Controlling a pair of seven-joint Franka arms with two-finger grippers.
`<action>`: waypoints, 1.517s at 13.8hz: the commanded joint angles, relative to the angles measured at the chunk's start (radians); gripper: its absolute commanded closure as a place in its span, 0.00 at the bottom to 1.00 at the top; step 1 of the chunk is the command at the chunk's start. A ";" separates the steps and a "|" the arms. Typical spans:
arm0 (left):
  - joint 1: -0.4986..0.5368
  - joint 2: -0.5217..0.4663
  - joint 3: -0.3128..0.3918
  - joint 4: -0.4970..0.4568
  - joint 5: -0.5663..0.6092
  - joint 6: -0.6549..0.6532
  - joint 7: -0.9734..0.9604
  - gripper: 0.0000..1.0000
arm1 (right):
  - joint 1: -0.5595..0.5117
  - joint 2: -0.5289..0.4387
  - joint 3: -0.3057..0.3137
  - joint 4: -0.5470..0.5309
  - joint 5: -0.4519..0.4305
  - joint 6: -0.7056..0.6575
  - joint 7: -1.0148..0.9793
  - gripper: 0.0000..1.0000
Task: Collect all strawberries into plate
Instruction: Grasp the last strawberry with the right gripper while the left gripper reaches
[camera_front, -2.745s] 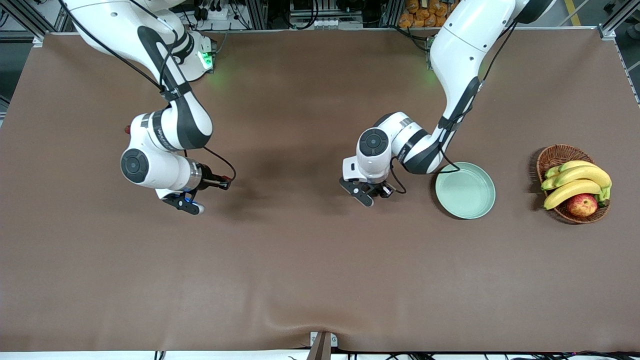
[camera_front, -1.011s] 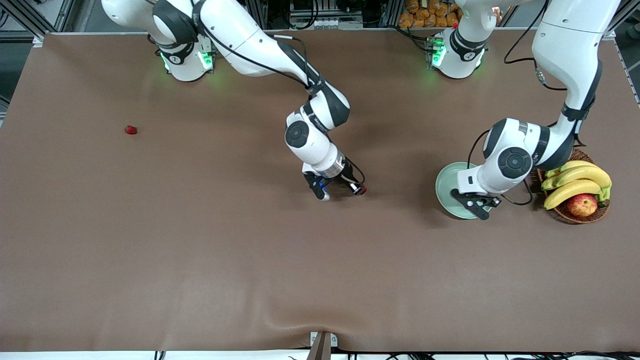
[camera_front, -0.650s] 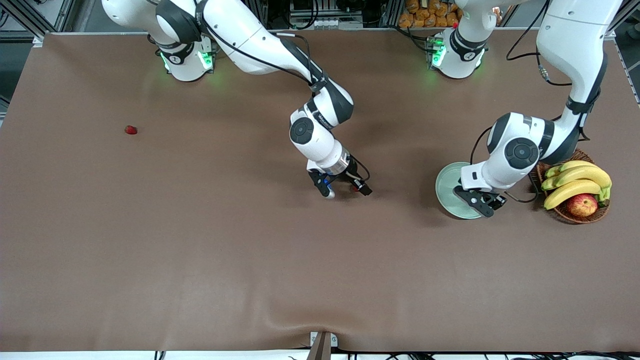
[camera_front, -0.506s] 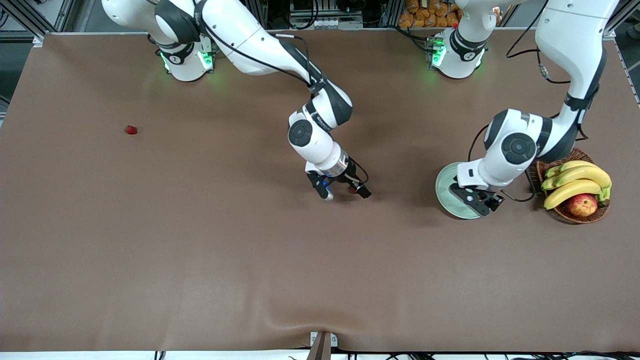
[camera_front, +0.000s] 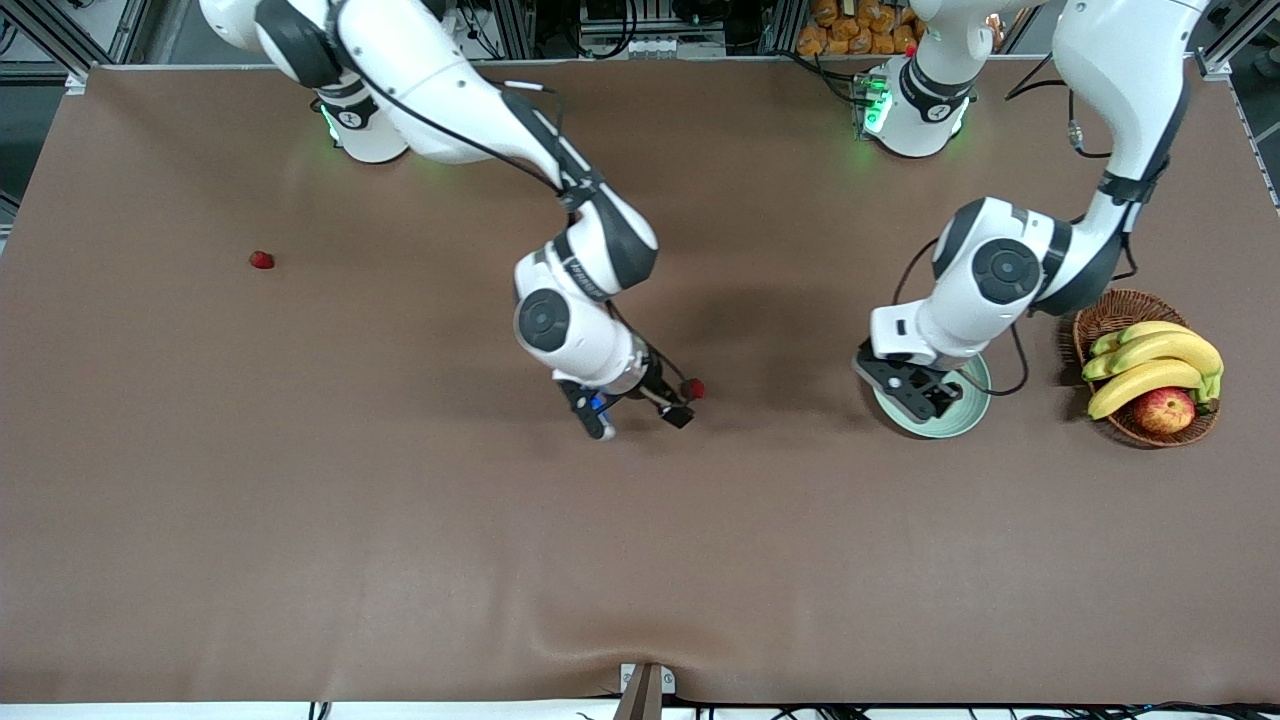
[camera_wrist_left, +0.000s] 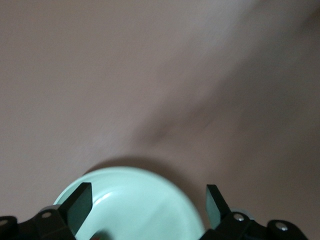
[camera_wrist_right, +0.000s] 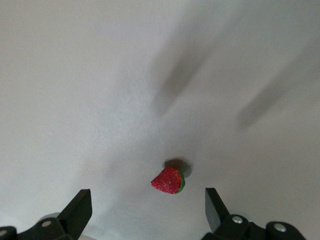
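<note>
The right claw (camera_front: 640, 415) hung with its jaws apart well above the table, a strawberry (camera_front: 692, 388) lying loose below its fingertip, held by nothing. The left claw (camera_front: 915, 390) stood spread and empty over the plate (camera_front: 968, 415). A second strawberry (camera_front: 262, 260) lay well away toward the right arm's end. The risk: the near berry sat short of the plate, so a careless sweep by either claw could roll it off.
</note>
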 joint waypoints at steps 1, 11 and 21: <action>-0.086 0.093 -0.019 0.127 -0.021 -0.035 -0.131 0.00 | -0.107 -0.090 0.025 -0.031 -0.020 -0.193 -0.117 0.00; -0.385 0.337 0.037 0.402 -0.008 -0.041 -0.572 0.28 | -0.420 -0.509 0.025 -0.510 -0.339 -0.387 -0.645 0.00; -0.510 0.394 0.102 0.440 -0.009 -0.039 -0.682 0.12 | -0.814 -0.846 -0.004 -0.918 -0.512 -0.438 -1.231 0.00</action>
